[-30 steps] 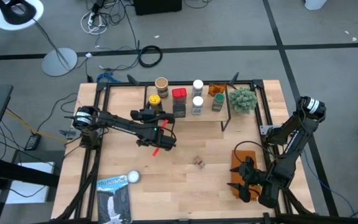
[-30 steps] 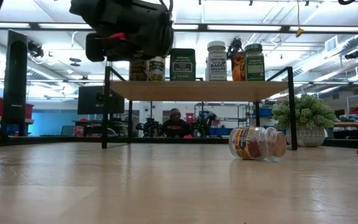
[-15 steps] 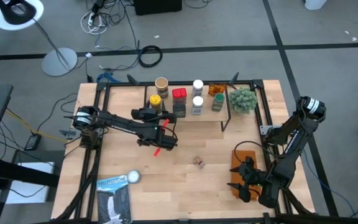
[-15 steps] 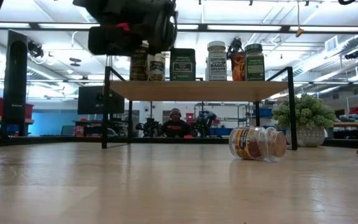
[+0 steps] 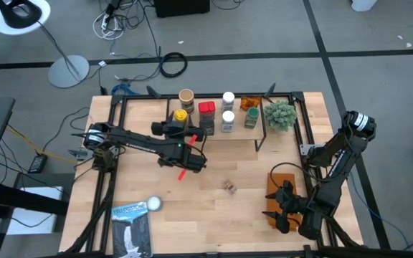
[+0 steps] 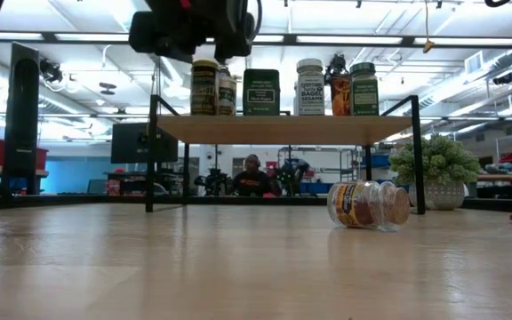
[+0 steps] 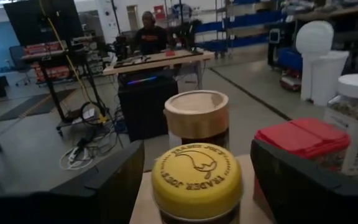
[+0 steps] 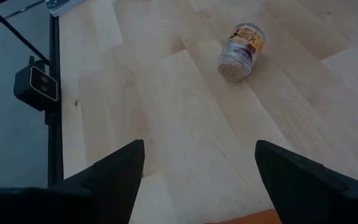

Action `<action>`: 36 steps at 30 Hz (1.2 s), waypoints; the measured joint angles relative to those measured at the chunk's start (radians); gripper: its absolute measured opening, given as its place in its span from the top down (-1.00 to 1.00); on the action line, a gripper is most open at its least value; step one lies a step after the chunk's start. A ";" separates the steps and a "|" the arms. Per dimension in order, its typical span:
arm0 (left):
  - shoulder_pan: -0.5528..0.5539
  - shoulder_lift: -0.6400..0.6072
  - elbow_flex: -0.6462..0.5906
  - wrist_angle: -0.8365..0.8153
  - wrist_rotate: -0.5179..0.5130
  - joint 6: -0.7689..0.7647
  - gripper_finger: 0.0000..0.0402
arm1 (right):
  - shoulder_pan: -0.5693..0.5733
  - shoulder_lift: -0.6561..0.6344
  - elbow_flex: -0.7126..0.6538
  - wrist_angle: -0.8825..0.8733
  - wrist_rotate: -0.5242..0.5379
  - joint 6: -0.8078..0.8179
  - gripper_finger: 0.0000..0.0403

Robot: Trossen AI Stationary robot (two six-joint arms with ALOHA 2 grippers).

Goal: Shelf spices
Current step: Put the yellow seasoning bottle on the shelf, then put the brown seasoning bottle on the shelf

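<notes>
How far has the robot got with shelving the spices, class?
Done: eight spice containers stand on the shelf, including the yellow-lidded jar. In hand: nothing; the left gripper hangs open by that jar. Left: one jar lies on its side on the table. The right gripper waits open.

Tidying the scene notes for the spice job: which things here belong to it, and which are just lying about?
Belonging:
shelf
yellow-lidded jar
tan-lidded jar
red-lidded jar
fallen jar on the table
left gripper, open, at the shelf

Lying about:
potted plant
booklet
orange cloth
</notes>
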 joint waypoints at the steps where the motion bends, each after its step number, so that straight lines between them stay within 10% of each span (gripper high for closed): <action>1: -0.003 0.000 0.006 -0.013 0.007 0.000 -0.49 | 0.000 0.000 0.000 0.000 0.000 0.000 -0.52; 20: -0.126 -0.075 0.247 -0.069 0.001 0.183 -0.49 | 0.002 0.000 0.000 0.022 -0.027 -0.003 -0.52; 27: -0.288 -0.066 0.258 0.002 0.212 0.183 -0.48 | 0.002 0.000 0.000 0.054 -0.042 -0.003 -0.52; 36: -0.373 -0.065 0.256 0.065 0.736 0.183 -0.48 | 0.002 0.000 0.000 0.068 -0.088 -0.003 -0.52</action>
